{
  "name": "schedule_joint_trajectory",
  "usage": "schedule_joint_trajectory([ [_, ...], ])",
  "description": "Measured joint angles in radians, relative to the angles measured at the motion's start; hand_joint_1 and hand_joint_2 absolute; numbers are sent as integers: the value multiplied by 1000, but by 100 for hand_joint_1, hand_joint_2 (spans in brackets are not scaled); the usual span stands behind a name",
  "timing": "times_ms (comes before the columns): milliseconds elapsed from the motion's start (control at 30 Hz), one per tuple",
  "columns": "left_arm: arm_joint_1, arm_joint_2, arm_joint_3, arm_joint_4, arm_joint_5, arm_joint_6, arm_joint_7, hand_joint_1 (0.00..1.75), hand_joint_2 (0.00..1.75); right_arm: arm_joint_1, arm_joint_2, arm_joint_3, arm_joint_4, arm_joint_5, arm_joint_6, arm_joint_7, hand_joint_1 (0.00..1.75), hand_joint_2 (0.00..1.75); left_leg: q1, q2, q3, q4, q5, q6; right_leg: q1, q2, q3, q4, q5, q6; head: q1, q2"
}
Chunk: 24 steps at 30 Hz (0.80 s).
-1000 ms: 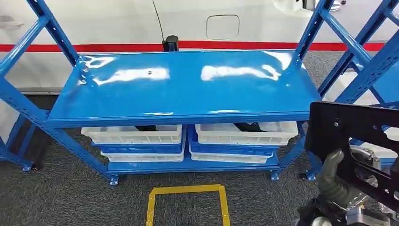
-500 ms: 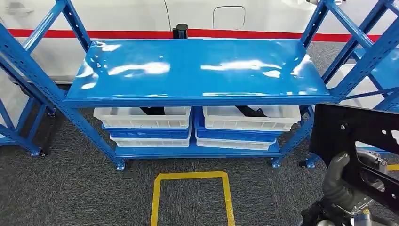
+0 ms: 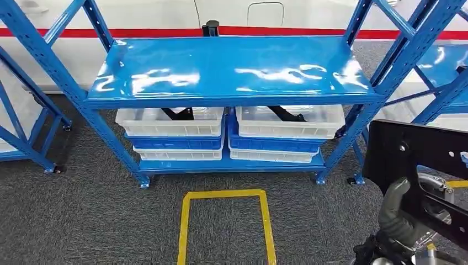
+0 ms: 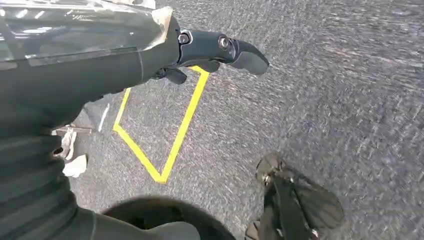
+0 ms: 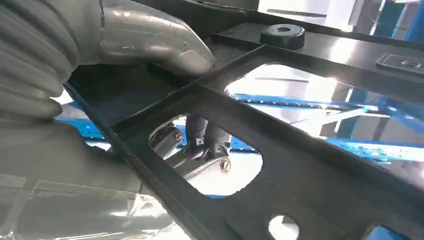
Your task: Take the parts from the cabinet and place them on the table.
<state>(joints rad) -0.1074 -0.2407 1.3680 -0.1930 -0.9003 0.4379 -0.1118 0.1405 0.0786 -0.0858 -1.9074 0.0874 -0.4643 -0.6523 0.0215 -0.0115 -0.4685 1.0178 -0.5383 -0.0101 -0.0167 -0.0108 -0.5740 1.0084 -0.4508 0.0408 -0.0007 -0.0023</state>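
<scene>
Right in front stands a blue metal shelving rack with a glossy blue top surface (image 3: 232,66), bare and catching white glare from the lights. Below it, on the lower shelf, sit two stacks of white and blue plastic crates (image 3: 229,135) side by side, dark parts (image 3: 179,114) lying in the upper white ones. More blue rack frames (image 3: 33,88) flank it on both sides. Behind runs the white side of a car with a red stripe (image 3: 309,32). The floor is grey carpet (image 3: 83,215), and a yellow taped rectangle (image 3: 223,223) is marked just before the rack.

Low on the right, the right hand (image 3: 397,212) clamps a flat black plastic frame part with cut-out openings (image 3: 419,152), held tilted in the air near the rack's right leg, well clear of the top surface. Up close, the thick grey thumb (image 5: 150,37) presses on the face of that part (image 5: 310,130) while shiny fingers (image 5: 200,145) show through an opening from beneath.

The left hand (image 4: 210,52) hangs over the carpet near the yellow tape (image 4: 175,135), fingers open with nothing in them
</scene>
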Motion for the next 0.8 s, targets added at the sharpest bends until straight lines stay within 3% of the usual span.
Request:
schedule_joint_trajectory([
  [67, -1, -2, 2, 0, 1, 4, -3, 0, 175, 1, 1, 0, -3, 4, 0, 0, 175, 175, -9, 1, -16, -6, -8, 15, -1, -2, -14, -2, 15, 20, -1, 0],
  [133, 1, -2, 3, 0, -4, 11, -11, 0, 175, 6, 2, 1, -6, 3, 2, 2, 175, 175, -7, 6, -39, -18, 14, 52, -3, -1, -32, 0, 23, 34, 0, 0],
  [167, 2, -3, 3, 0, -13, 15, -19, 0, 175, 9, 2, 0, -7, -5, 10, 2, 175, 175, -11, 11, -48, -18, 23, 61, -7, 4, -47, 24, -10, 27, 0, 0],
  [200, 2, -3, 3, 0, -16, 18, -25, 0, 175, 12, 1, 0, -8, -8, 14, 3, 175, 175, -11, 15, -59, -17, 32, 71, -7, 4, -66, 76, -63, 15, 8, 0],
  [233, 2, -3, 3, 0, -18, 18, -27, 0, 175, 13, 1, 0, -8, -12, 20, 3, 175, 175, -13, 20, -70, -17, 40, 72, -6, 5, -87, 145, -112, 8, 9, 0],
  [267, 2, -3, 3, 0, -17, 19, -27, 0, 175, 13, 1, 0, -8, -13, 24, 3, 175, 175, -16, 27, -80, -17, 49, 74, -4, 7, -110, 229, -151, 8, 10, 0],
  [300, 2, -3, 3, 0, -17, 21, -27, 0, 175, 14, 1, 0, -8, -14, 26, 3, 175, 175, -18, 34, -92, -16, 58, 75, -4, 7, -124, 290, -158, 15, 10, 0],
  [333, 2, -3, 3, 0, -10, 19, -36, 0, 175, 14, 0, 0, -8, -15, 31, 3, 175, 175, -20, 42, -102, -15, 64, 74, -4, 7, -118, 311, -143, 25, 9, 0],
  [367, 3, -3, 5, 0, -4, 8, -50, 0, 175, 14, 0, 0, -8, -17, 35, 4, 175, 175, -20, 51, -107, -14, 70, 72, -4, 6, -91, 287, -114, 37, 9, 0],
  [433, -1, -3, 10, 0, 13, -21, -63, 0, 175, 2, -2, 0, -7, -21, 45, 6, 175, 175, -20, 67, -112, -12, 79, 66, -4, -9, 16, 135, -65, 48, 10, 0],
  [467, -3, -3, 13, 0, 15, -29, -63, 0, 175, -8, -4, 0, -6, -21, 47, 6, 175, 175, -22, 75, -112, -12, 81, 62, -2, -39, 75, 47, -61, 44, 10, 0],
  [500, -5, -3, 14, 0, 21, -37, -67, 0, 175, -24, -6, 0, -5, -21, 50, 9, 175, 175, -29, 85, -116, -10, 85, 56, 13, -58, 121, -23, -69, 36, 12, 0],
  [600, -15, -3, 17, 0, 28, -46, -72, 0, 175, -32, -9, 0, -2, -21, 52, 14, 175, 175, -30, 113, -118, -10, 97, 43, 15, -31, 102, -38, -77, 21, 5, 0],
  [633, -17, -2, 18, 0, 30, -50, -72, 0, 175, -32, -11, 0, -1, -21, 52, 14, 175, 175, -30, 118, -120, -8, 94, 38, 0, -20, 100, -44, -71, 8, 5, 0],
  [667, -19, -1, 19, 0, 31, -52, -75, 0, 175, -34, -11, 0, 0, -20, 52, 14, 175, 175, -23, 75, -129, 10, 72, 27, -6, -13, 105, -44, -66, 1, 4, 0],
  [700, -19, -1, 21, 0, 31, -57, -81, 0, 175, -38, -12, -1, 0, -21, 52, 16, 175, 175, -20, 37, -146, 61, 29, 23, -6, -7, 100, -43, -60, -15, 2, 0],
  [767, -19, -1, 24, 0, 39, -68, -93, 0, 175, -39, -11, 0, 3, -19, 52, 16, 175, 175, -18, 13, -211, 225, -58, 16, -5, 8, 89, -42, -52, -25, 1, 0],
  [800, -19, 0, 25, 0, 43, -73, -98, 0, 175, -38, -11, 0, 5, -19, 52, 16, 175, 175, -18, 11, -236, 288, -77, 13, -4, 16, 86, -41, -51, -24, 2, 0],
])
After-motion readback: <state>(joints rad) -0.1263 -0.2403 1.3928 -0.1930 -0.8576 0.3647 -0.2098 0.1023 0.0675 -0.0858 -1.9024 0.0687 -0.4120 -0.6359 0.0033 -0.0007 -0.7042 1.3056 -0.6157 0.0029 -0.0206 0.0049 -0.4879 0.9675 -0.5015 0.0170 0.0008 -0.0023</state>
